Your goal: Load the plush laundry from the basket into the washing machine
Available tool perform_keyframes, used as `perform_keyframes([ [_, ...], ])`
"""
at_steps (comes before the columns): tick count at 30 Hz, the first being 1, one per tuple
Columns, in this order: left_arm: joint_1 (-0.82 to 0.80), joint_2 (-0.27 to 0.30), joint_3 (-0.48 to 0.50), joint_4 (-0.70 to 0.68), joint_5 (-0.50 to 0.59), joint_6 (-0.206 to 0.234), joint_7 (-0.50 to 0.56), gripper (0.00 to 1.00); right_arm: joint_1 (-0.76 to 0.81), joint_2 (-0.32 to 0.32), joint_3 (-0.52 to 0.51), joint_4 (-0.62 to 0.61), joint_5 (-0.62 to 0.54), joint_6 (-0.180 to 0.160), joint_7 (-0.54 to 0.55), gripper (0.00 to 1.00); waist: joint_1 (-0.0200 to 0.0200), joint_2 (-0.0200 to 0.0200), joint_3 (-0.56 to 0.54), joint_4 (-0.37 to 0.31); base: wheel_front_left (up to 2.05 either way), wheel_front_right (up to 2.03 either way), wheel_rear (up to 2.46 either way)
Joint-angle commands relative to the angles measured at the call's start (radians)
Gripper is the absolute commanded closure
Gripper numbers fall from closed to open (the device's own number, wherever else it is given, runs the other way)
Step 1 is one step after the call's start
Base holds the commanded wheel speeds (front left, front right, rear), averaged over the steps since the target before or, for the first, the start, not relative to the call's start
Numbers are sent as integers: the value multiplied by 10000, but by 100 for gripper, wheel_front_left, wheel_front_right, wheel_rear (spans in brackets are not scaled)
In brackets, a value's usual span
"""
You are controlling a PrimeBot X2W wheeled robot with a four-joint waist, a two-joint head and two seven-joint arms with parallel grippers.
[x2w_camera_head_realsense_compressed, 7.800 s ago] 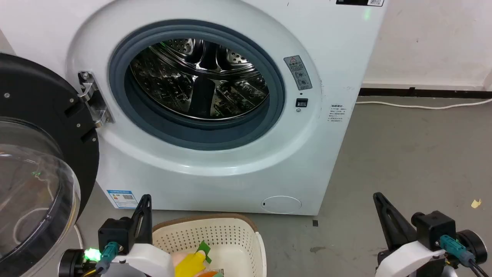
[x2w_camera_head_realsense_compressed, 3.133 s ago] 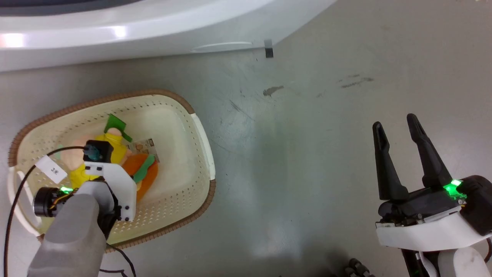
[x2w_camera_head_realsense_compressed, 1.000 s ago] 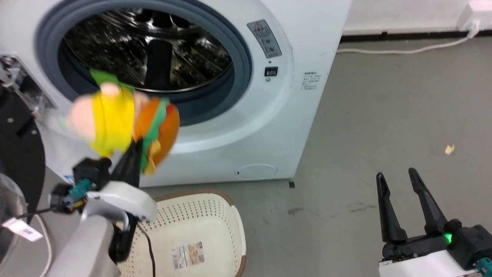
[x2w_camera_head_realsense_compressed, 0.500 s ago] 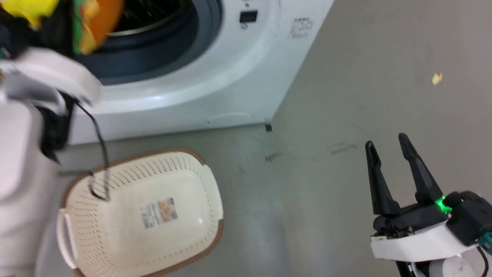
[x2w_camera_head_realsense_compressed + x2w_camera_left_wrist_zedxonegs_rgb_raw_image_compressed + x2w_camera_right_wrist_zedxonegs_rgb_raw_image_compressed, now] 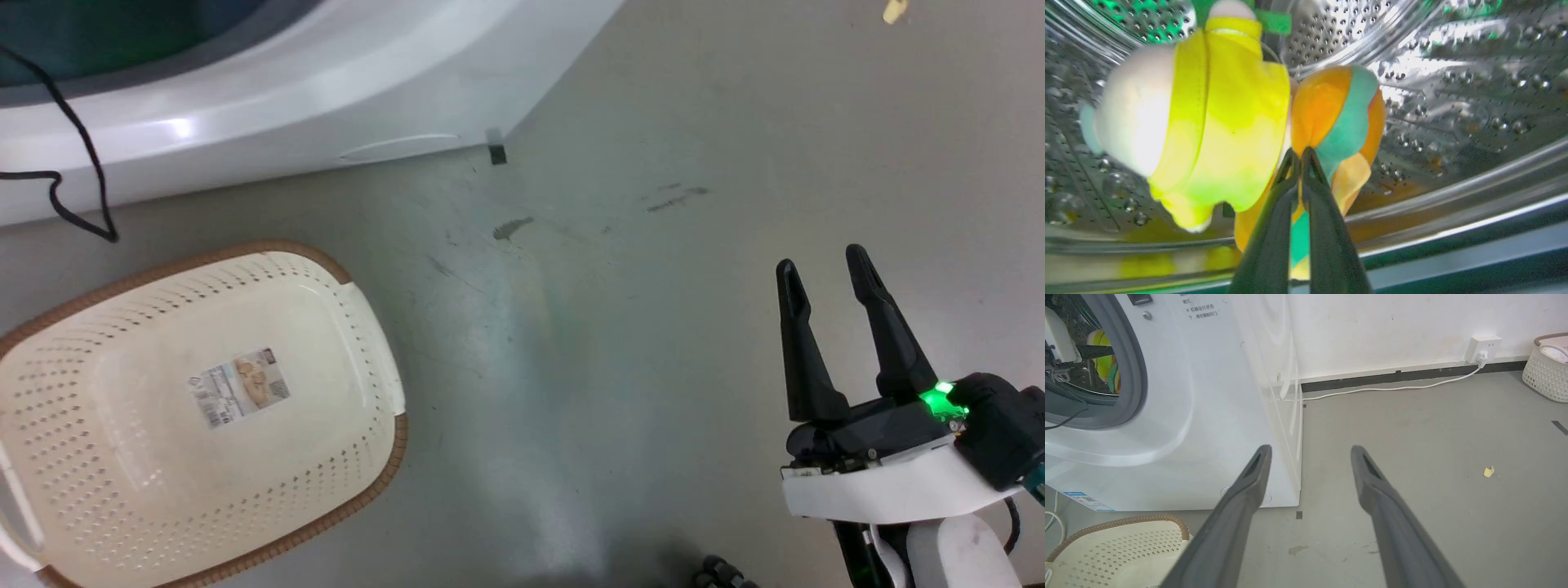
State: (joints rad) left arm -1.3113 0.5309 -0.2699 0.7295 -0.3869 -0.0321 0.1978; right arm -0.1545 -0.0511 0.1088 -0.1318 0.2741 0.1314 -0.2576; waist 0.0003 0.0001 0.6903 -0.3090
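Basket (image 5: 347,392) empty. Left end effector (image 5: 1299,157) clamped on plush laundry (image 5: 1229,122) inside washing machine (image 5: 1453,102); release pending. Right end effector (image 5: 820,258) wide apart, empty.

Looked steeply down from the head onto basket (image 5: 367,359) and foot of the washing machine (image 5: 326,106). Peered close from left wrist into the drum (image 5: 1453,81). Faced both, low, from right wrist.

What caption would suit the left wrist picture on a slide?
Left arm's long dark fingers hold soft yellow-and-orange plush toys inside the washer's shiny steel drum.
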Motion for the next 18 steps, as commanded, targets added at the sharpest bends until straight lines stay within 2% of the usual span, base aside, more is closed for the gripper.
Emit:
perform_keyframes([
  [1,-239,46,-59,152,79,-43,96,100,-159,9,19,18,78,-7,-42,0,-3,-1,214,-178,0,0,0],
  [5,-800,104,-222,1041,175,-113,457,100,-227,9,92,1,178,-7,-42,0,-3,-1,373,-245,0,0,0],
  [12,-1562,14,-629,2109,274,-489,888,100,-302,9,138,14,181,-7,-42,0,-3,-1,593,-234,0,0,0],
  [18,-1931,-67,-844,2682,330,-621,601,100,-409,9,105,55,110,-7,-42,0,-3,-1,534,-171,0,0,0],
])
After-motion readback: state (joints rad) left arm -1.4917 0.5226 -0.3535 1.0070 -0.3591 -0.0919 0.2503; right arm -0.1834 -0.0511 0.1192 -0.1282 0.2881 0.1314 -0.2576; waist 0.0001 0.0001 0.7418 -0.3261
